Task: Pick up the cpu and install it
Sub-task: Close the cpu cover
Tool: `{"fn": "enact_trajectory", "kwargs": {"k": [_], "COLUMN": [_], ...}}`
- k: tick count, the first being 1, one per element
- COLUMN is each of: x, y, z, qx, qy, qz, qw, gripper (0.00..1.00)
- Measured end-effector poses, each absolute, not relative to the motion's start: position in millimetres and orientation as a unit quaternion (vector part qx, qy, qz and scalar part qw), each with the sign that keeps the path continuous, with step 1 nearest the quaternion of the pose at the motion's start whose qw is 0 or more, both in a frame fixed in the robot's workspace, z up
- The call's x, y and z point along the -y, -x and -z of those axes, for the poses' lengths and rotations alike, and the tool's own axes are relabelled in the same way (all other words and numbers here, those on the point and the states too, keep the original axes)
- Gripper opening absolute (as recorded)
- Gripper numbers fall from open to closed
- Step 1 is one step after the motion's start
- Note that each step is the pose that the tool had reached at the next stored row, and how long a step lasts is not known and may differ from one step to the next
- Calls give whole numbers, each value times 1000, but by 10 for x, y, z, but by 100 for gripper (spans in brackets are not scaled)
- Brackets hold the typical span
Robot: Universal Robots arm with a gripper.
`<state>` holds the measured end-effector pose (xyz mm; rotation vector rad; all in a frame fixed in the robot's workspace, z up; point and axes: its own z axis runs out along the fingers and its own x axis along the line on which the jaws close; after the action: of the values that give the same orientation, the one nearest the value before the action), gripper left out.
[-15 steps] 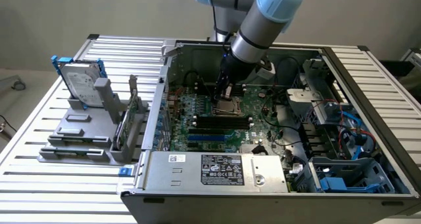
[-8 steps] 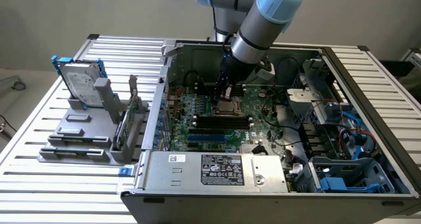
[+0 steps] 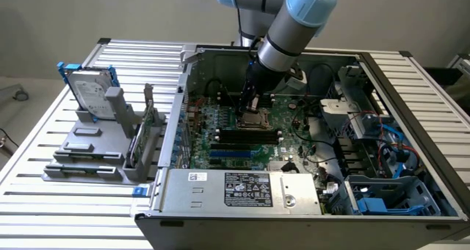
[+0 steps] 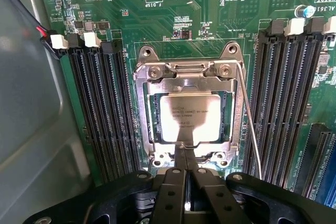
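- The cpu [image 4: 190,118] lies flat in the socket [image 4: 152,77], between the memory slots [image 4: 100,108].
- The gripper [image 4: 184,148] has its fingers pressed together, tips at the chip's edge, holding nothing.
- Nudge gently, and check that the chip sits level with no corner raised.

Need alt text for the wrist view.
A silver cpu lies in the metal socket frame on a green motherboard, the tips of the shut claw at its edge. Black memory slots flank the socket on both sides.
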<state>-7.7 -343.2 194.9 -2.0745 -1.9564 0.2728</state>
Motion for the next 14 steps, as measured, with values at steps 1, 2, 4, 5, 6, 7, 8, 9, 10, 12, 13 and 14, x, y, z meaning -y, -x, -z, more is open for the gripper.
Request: {"fn": "enact_trajectory", "kwargs": {"k": [1,2,4,5,6,7,8,9,10,12,13,14], "x": [3431,3431,3431,3432,3432,3432,3432,3432,3432,3431,3431,3432], "y": [77,77,77,77,77,77,77,77,77,83,89,97], "z": [-1950,-1952,-1956,-1959,-1965,-1971,-1979,-1987,-1995,-2006,-2010,-2015], "qx": [676,676,676,676,676,676,676,676,676,676,676,675], "qy": [717,717,717,717,717,717,717,717,717,717,718,718], "qz": [-94,-94,-95,-95,-95,-95,-95,-96,-96,-96,-96,-96], "qw": [138,138,139,139,139,139,139,139,139,140,140,140], "gripper": [11,11,11,11,11,11,11,11,11,11,11,11]}}
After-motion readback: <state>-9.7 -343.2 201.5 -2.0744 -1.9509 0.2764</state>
